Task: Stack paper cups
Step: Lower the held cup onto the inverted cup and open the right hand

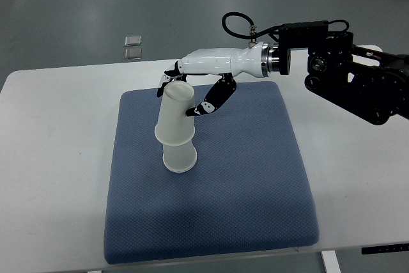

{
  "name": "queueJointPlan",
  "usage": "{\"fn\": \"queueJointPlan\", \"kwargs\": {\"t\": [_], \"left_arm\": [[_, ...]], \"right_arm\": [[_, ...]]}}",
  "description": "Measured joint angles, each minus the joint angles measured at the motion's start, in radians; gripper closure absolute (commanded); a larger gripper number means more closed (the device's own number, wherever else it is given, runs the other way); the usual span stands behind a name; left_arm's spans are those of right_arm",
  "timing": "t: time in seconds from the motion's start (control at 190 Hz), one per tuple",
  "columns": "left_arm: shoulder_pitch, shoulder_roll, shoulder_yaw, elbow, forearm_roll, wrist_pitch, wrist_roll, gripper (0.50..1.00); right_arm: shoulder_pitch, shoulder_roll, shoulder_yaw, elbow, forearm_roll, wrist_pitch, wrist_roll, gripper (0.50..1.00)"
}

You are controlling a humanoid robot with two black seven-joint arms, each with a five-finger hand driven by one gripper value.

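1. A white bench [57, 158] carried a blue textured mat [255, 177] that covered most of its middle.
2. Two white paper cups stood upside down on the left part of the mat, one over the other.
3. The lower cup [179, 159] rested with its wide rim on the mat, and only its bottom part showed beneath the other.
4. The upper cup [175, 113] sat over the lower one, tilted, with its closed base leaning up and to the right.
5. The right arm [358, 81] came in from the right edge, black at the joints, with a white forearm shell reaching left over the far part of the mat.
6. The right hand [182, 94] was at the top of the upper cup, its fingers [167, 80] curled behind the cup's base and its thumb [214, 100] bent down on the near right side.
7. The fingers and thumb stood apart around the cup's base; whether they pressed on it could not be told.
8. Two small square objects [133, 46] lay on the grey floor beyond the far edge of the bench.
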Motion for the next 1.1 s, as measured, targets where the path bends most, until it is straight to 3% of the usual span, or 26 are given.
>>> {"fn": "queueJointPlan", "kwargs": {"t": [1.101], "left_arm": [[0.0,0.0,0.0,0.0,0.0,0.0,0.0,0.5]], "right_arm": [[0.002,0.044,-0.012,0.0,-0.01,0.001,-0.056,0.904]]}}
